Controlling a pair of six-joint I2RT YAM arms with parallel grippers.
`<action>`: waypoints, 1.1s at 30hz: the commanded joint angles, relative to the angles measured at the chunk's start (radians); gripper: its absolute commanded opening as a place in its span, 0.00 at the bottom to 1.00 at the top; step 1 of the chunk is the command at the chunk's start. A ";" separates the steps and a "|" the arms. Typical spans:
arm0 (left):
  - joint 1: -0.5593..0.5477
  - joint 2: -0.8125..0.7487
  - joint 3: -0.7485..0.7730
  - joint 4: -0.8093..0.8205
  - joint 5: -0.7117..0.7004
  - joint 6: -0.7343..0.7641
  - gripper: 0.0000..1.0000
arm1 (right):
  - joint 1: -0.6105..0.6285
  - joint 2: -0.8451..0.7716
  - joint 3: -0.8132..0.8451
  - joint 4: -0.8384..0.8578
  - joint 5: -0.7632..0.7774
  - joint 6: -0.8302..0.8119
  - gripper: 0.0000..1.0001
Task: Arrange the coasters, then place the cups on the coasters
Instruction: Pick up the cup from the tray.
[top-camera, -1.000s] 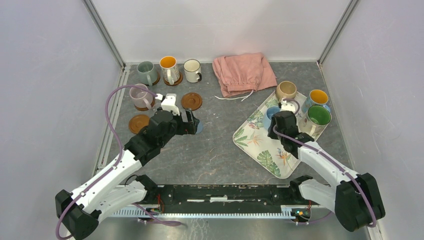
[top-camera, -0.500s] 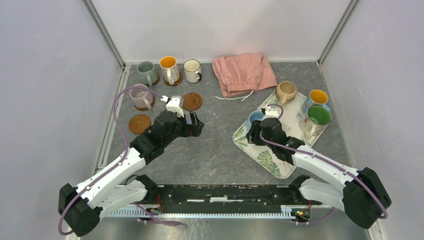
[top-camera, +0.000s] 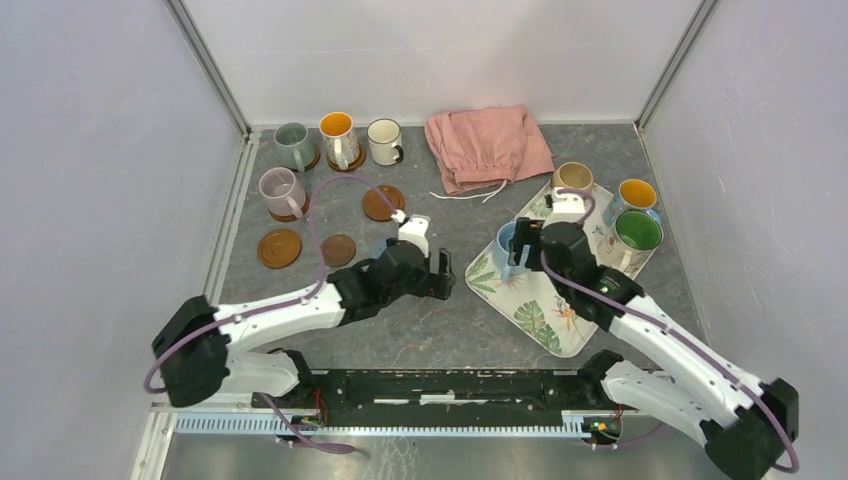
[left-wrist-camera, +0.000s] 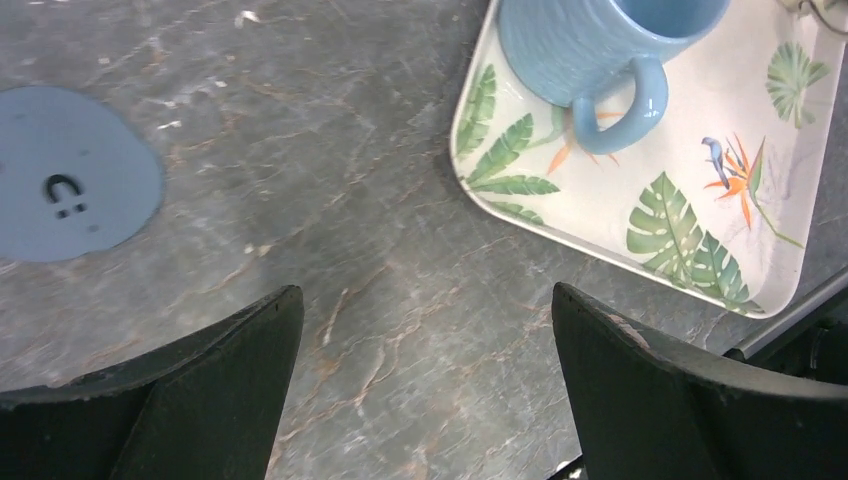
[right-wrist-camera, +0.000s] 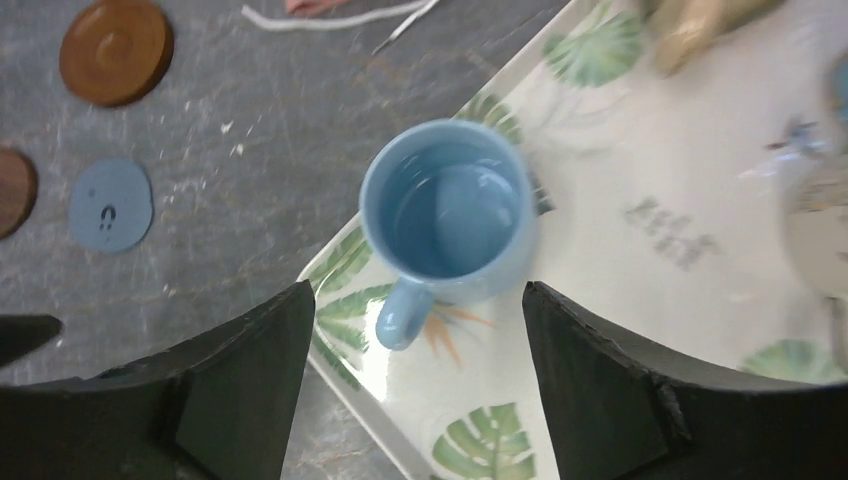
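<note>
The light blue cup (top-camera: 499, 244) (right-wrist-camera: 447, 210) stands upright at the left end of the leaf-patterned tray (top-camera: 545, 318), handle toward me. My right gripper (top-camera: 518, 250) (right-wrist-camera: 418, 300) hovers open over it, fingers apart and touching nothing. My left gripper (top-camera: 442, 275) (left-wrist-camera: 425, 295) is open over bare table, just left of the tray. The blue coaster (left-wrist-camera: 70, 175) (right-wrist-camera: 110, 205) lies flat behind it. Three brown coasters (top-camera: 383, 202) (top-camera: 338, 250) (top-camera: 279, 247) lie uncovered. Grey-green (top-camera: 291, 143), orange-inside (top-camera: 337, 137) and lilac (top-camera: 279, 190) cups sit on coasters; the cream cup (top-camera: 384, 140) stands beside them.
On the tray's far end stand a beige cup (top-camera: 572, 178), an orange-inside cup (top-camera: 635, 195) and a green-inside cup (top-camera: 637, 232). A pink cloth (top-camera: 487, 145) with a white cord lies at the back. Enclosure walls close in on both sides and the back.
My right gripper has opened off the light blue cup, which now stands further left on the tray. My left arm has swung right, away from the coasters, toward the tray.
</note>
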 joint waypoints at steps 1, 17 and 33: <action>-0.058 0.133 0.123 0.108 -0.070 -0.026 1.00 | 0.001 -0.117 0.053 -0.111 0.216 -0.084 0.84; -0.200 0.655 0.593 0.018 -0.118 0.011 0.97 | 0.002 -0.342 0.118 -0.228 0.329 -0.207 0.90; -0.204 0.840 0.724 -0.026 -0.256 0.091 0.61 | 0.002 -0.323 0.109 -0.145 0.269 -0.257 0.91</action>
